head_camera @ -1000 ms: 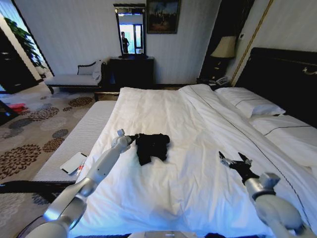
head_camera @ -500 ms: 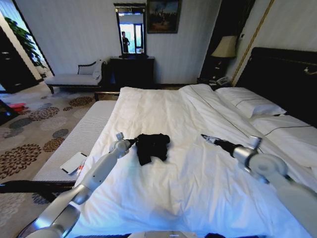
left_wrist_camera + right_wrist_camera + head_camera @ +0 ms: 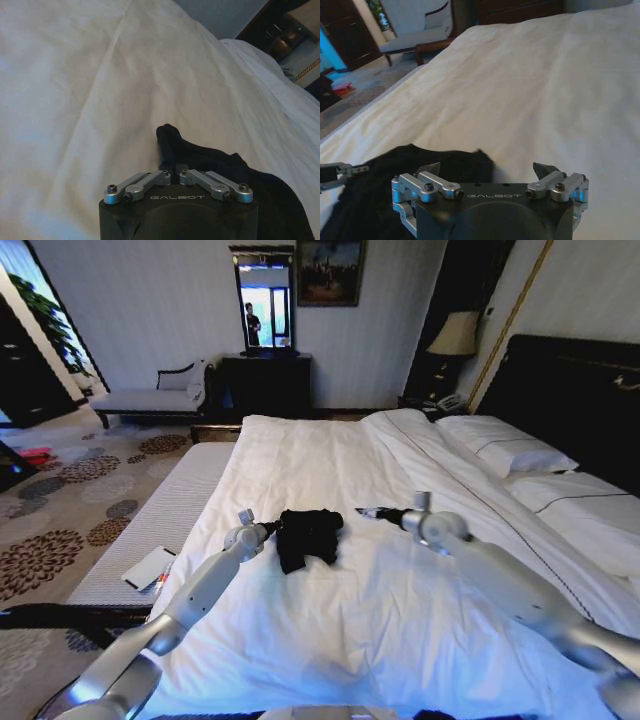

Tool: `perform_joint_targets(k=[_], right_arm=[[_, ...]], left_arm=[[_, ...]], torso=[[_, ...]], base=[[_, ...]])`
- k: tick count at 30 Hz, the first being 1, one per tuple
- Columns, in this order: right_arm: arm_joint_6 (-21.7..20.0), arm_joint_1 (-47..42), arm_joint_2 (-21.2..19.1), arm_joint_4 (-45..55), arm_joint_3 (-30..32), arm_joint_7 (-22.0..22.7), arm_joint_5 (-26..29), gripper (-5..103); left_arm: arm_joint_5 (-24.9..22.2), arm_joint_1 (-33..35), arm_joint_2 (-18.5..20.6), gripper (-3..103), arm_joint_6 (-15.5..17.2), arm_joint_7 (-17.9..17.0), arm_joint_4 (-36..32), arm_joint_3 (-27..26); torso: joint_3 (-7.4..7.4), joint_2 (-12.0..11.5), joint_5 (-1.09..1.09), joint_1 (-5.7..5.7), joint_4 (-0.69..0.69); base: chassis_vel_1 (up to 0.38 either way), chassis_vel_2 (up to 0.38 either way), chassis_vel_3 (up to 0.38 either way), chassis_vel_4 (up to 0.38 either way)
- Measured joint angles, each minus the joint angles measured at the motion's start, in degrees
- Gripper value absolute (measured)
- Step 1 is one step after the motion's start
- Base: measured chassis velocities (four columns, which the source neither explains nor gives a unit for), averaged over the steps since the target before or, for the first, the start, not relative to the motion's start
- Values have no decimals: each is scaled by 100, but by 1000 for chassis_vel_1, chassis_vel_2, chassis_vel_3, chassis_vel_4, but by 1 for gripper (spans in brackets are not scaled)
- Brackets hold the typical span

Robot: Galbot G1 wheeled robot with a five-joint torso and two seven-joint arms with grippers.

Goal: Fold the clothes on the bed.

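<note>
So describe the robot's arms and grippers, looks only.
Both arms are smooth silver-grey tubes with rounded joints. The left gripper and right gripper each have a black housing marked GALBOT in pale letters, silver metal linkage bars with dark screws, and dark fingers. No loose cables are visible.

A pale chaise (image 3: 150,398) stands by the far wall beside a dark dresser (image 3: 265,383) under a mirror (image 3: 264,302); a lamp (image 3: 453,337) glows near the corner.

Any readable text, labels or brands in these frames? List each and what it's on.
"GALBOT" – on the black body of the left gripper, which is shut on the crumpled black fabric T-shirt.
"GALBOT" – on the black body of the open right gripper.
No lettering is readable on the T-shirt; the flat white item on the grey bench is too small to read.
</note>
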Motion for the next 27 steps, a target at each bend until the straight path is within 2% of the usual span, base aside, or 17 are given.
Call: perform_joint_targets(k=[6, 10, 17, 27], right_arm=[[-16, 707, 538, -571, -510, -44, 111, 100], [-25, 932, 731, -814, -755, -81, 87, 100], [58, 1202, 1120, -1556, -1251, -239, -410, 100], [152, 1218, 1274, -2072, -1442, -346, -730, 102]], left_arm=[[-59, 36, 117, 3, 2, 1, -85, 18], [-86, 46, 158, 3, 10, 12, -93, 18], [-110, 91, 172, 3, 24, 8, -231, 21], [-140, 195, 286, 3, 50, -2, -445, 26]], torso=[[0, 0, -3, 0, 3], [0, 0, -1, 0, 2], [0, 0, -1, -1, 1], [-1, 1, 0, -1, 1]], base=[[0, 0, 0, 0], [0, 0, 0, 0], [0, 0, 0, 0], [0, 0, 0, 0]])
